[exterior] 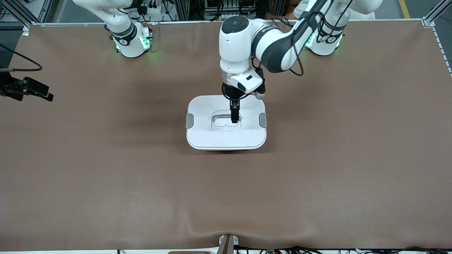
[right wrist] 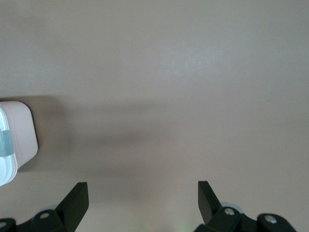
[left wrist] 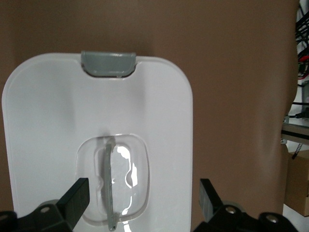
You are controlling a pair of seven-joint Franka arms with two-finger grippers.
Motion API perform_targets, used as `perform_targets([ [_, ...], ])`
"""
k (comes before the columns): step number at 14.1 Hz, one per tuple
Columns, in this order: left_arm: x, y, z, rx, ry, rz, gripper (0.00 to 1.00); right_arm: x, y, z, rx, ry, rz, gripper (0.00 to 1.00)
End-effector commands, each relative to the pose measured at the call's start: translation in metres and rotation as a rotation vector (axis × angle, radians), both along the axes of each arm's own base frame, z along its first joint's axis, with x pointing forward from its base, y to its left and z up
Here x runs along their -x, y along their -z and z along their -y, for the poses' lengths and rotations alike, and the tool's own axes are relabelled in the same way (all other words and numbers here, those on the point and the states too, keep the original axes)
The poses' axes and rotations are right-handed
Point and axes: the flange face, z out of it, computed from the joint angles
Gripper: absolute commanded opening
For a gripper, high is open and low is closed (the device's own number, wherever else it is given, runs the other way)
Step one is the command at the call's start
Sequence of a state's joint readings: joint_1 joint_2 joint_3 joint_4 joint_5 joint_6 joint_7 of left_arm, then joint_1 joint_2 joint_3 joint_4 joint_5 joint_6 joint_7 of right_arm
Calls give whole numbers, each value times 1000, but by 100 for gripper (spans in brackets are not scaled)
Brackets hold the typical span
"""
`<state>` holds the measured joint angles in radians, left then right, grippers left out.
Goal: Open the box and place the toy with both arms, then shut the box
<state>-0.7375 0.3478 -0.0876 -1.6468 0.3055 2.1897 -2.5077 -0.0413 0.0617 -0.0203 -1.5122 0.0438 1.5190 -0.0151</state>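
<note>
The box (exterior: 212, 135) stands mid-table with its white lid on and both grey clips (exterior: 189, 120) down; a sliver of its pink base shows under the lid's near edge. My left gripper (exterior: 234, 114) is open and empty, well above the clear recessed handle (exterior: 220, 124). In the left wrist view the open gripper (left wrist: 143, 193) straddles the handle (left wrist: 108, 183), with one clip (left wrist: 107, 63) past it. My right gripper (right wrist: 143, 195) is open and empty over bare table, with a corner of the box (right wrist: 21, 130) at the view's edge. The toy is out of view.
The brown table cover (exterior: 317, 176) stretches round the box on every side. A black fixture with a cable (exterior: 28, 90) juts in at the edge of the right arm's end. Both arm bases (exterior: 130, 42) stand at the table's back edge.
</note>
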Motion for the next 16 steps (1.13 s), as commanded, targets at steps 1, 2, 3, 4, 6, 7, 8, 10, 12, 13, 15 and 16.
perform_targets([
  [1, -17, -32, -33, -26, 24, 34, 100, 6, 1, 1, -37, 4, 21, 100],
  [2, -23, -38, -41, -28, 32, 39, 100, 6, -2, -4, -40, -4, 32, 100],
  [3, -31, -50, -53, -26, 43, 50, 100, 7, -6, -8, -39, -11, 39, 100],
  [4, -41, -56, -66, -31, 55, 54, 100, 11, -12, -12, -39, -18, 53, 100],
  [6, -54, -65, -86, -44, 81, 63, 100, 13, -16, -10, -38, -14, 70, 100],
  [7, -60, -66, -94, -53, 95, 64, 100, 13, -16, -7, -38, -8, 70, 100],
  [8, -61, -65, -97, -66, 119, 61, 100, 14, -14, -6, -38, -6, 65, 100],
  [10, -63, -62, -102, -97, 139, 38, 100, 19, -18, -9, -38, -9, 70, 100],
  [12, -77, -64, -125, -122, 172, 31, 100, 20, -17, -8, -39, -6, 67, 100],
  [13, -81, -69, -134, -135, 194, 31, 100, 21, -16, -8, -39, -5, 65, 100],
  [15, -89, -70, -151, -146, 228, 10, 100, 24, -19, -10, -39, -10, 66, 100],
  [16, -91, -70, -156, -141, 241, 1, 100, 25, -20, -12, -39, -13, 65, 100],
])
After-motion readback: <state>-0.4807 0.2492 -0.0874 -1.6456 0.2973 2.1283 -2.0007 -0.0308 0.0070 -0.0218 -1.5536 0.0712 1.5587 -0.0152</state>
